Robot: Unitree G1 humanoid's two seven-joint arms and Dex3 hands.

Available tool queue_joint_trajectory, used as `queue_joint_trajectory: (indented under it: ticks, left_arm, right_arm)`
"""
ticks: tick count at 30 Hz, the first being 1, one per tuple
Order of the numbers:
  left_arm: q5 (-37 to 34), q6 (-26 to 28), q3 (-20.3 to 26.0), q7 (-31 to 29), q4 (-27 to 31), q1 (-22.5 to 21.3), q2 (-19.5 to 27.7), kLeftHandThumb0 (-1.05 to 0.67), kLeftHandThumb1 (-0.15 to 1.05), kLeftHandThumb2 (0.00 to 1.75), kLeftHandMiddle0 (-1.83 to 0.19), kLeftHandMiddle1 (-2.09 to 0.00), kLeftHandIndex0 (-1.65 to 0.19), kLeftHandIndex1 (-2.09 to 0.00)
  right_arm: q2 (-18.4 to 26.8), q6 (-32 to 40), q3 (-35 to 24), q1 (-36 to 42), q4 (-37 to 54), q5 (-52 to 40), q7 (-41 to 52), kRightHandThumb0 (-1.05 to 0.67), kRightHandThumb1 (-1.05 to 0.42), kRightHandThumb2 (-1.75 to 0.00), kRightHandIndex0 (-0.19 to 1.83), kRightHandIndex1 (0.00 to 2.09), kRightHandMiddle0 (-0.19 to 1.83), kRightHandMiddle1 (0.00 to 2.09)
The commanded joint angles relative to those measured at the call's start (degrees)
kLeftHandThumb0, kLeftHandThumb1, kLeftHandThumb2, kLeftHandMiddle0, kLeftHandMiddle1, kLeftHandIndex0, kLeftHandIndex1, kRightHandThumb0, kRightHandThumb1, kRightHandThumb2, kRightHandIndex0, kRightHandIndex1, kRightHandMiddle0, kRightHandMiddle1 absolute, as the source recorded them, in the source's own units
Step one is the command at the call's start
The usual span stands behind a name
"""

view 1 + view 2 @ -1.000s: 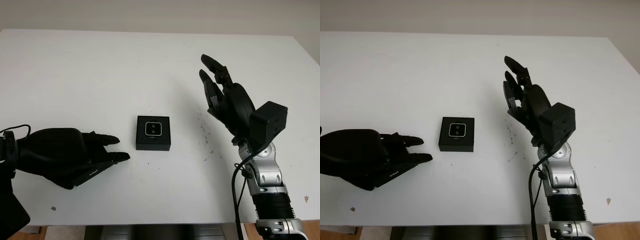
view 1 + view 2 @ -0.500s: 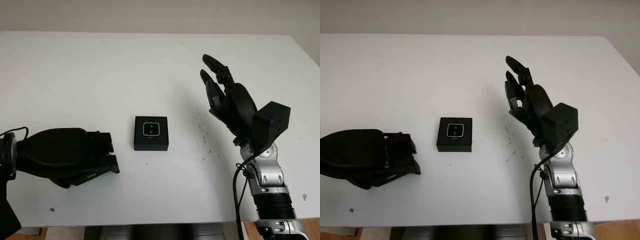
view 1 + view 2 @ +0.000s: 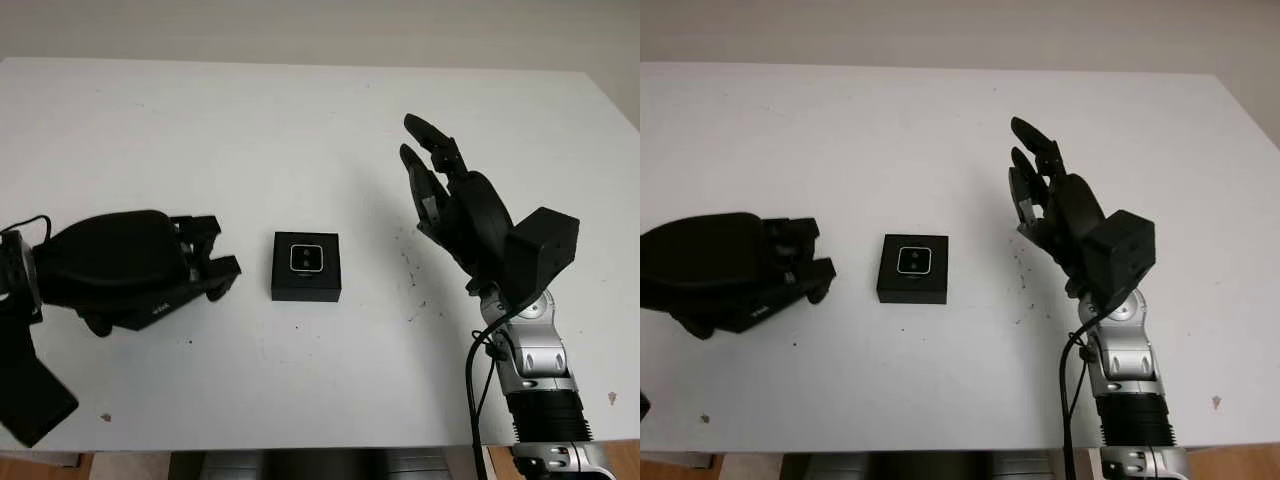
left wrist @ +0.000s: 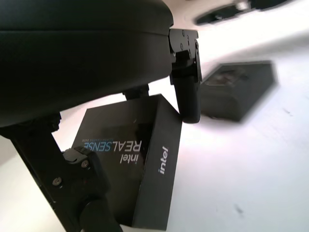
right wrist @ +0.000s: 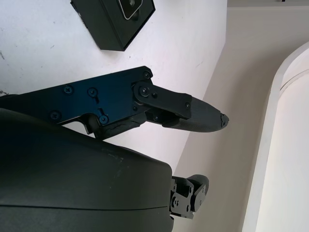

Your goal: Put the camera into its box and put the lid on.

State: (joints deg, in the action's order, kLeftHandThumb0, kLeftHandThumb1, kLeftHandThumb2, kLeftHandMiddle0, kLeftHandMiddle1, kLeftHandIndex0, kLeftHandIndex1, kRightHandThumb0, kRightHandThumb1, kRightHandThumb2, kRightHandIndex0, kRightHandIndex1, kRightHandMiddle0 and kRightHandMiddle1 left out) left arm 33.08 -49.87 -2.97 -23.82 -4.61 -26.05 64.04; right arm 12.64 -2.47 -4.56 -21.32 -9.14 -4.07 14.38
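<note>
The open black box (image 3: 306, 266) sits at the table's middle, the small camera (image 3: 306, 258) lying in it lens up. My left hand (image 3: 205, 262) is left of the box, a short gap away, its fingers curled around the flat black lid (image 4: 130, 159) printed with Intel RealSense. The lid's edge (image 3: 150, 314) peeks out beneath the palm. In the left wrist view the box (image 4: 239, 89) lies beyond the fingertips. My right hand (image 3: 440, 190) is raised to the right of the box, open, palm turned toward it, holding nothing. The right wrist view catches the box (image 5: 113, 19) in a corner.
The white table (image 3: 250, 110) stretches wide around the box. Small dark specks (image 3: 412, 280) mark the surface to the right of the box, and another speck (image 3: 105, 417) lies near the front edge at the left.
My left hand's fingers curled in around the lid, and the hand lifted and moved away from the front edge, level with the box. The right hand barely moved.
</note>
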Motion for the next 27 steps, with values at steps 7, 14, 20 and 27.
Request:
queue_joint_trajectory:
  ticks: [7, 14, 20, 27]
  left_arm:
    - [-13.45, 19.80, -0.84, -14.96, 3.81, -7.98, -3.30, -0.36, 1.05, 0.21, -0.26, -2.09, -0.06, -2.02]
    - [-18.82, 40.24, -1.14, -23.93, 9.45, -13.89, -8.08, -0.31, 1.05, 0.10, -0.52, -1.80, -0.31, -1.55]
    - [-16.48, 51.26, -4.11, -26.23, 12.76, -18.31, -11.97, -0.33, 1.05, 0.08, -0.55, -1.65, -0.38, -1.41]
    - [-14.29, 52.27, -6.68, -25.39, 13.41, -20.96, -16.05, -0.31, 1.04, 0.07, -0.52, -1.87, -0.34, -1.59]
  right_arm:
    - [-0.04, 0.26, 0.41, 0.44, 0.75, 0.37, -0.13, -0.61, -1.05, -0.62, 0.06, 0.06, -0.19, 0.52]
    - [-0.53, -0.92, 0.58, 0.41, 0.00, 0.03, -0.05, -0.59, -1.05, -0.63, 0.06, 0.05, -0.19, 0.53]
    - [-0.86, -0.83, 0.88, 0.61, 0.11, 0.02, -0.37, -0.59, -1.05, -0.62, 0.06, 0.05, -0.19, 0.55]
    - [-0.82, -0.52, 1.00, 0.88, 0.41, 0.04, -0.41, -0.61, -1.05, -0.62, 0.06, 0.05, -0.19, 0.55]
